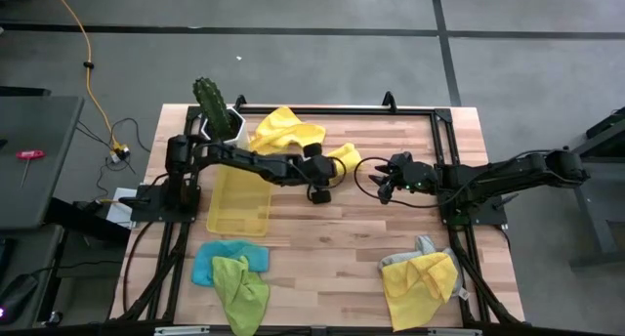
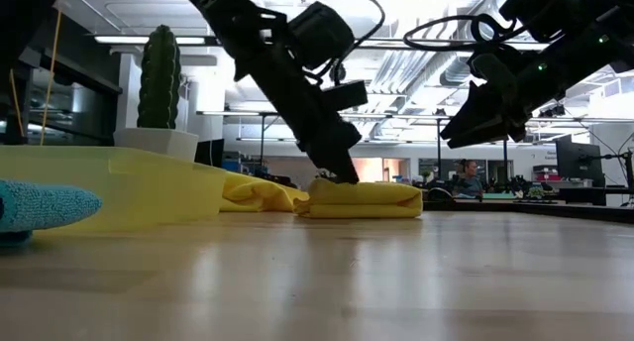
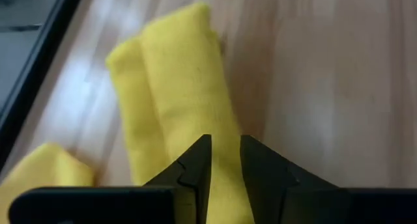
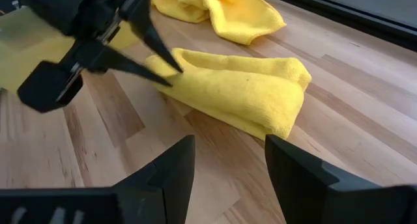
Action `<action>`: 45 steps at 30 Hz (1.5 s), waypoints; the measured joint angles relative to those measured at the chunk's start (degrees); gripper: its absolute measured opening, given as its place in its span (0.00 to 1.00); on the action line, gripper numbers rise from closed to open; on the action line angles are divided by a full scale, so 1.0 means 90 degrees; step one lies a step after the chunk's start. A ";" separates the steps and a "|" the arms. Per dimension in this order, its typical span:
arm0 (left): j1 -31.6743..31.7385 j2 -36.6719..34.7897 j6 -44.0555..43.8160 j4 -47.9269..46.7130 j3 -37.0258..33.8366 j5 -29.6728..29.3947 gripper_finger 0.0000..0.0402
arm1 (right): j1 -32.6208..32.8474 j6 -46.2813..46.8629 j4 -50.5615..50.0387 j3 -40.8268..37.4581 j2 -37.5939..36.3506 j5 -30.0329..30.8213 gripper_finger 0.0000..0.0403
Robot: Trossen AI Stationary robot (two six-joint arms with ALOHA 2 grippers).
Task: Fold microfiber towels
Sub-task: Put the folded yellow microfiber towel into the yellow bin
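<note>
We see left gripper (image 3: 225,160) at frame centre, fingers nearly together, at edge of folded yellow towel (image 3: 186,87) on table (image 1: 332,248). Right gripper (image 4: 225,162) hovers right of centre above table, fingers apart, holding nothing. We note crumpled yellow towel (image 1: 283,131) at upper centre, tray (image 1: 239,204) left of centre.

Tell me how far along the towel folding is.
Early. One yellow towel lies folded mid-table, and the left gripper is at its end; the right gripper hangs open alongside. Unfolded: the crumpled yellow towel, the blue and green pair, the yellow-and-grey heap.
</note>
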 joint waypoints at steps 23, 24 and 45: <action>0.0259 0.0087 -0.0654 0.0859 -0.0878 0.0184 0.18 | -0.0831 0.0812 0.0785 0.0005 0.0133 0.0251 0.44; 0.0259 0.0087 -0.0662 0.0866 -0.0878 0.0183 0.18 | -0.0996 0.0855 0.0857 0.0005 0.0209 0.0114 0.44; 0.0259 0.0087 -0.0664 0.0874 -0.0878 0.0184 0.18 | -0.2679 0.1637 0.2289 0.0820 0.3571 -0.2198 0.54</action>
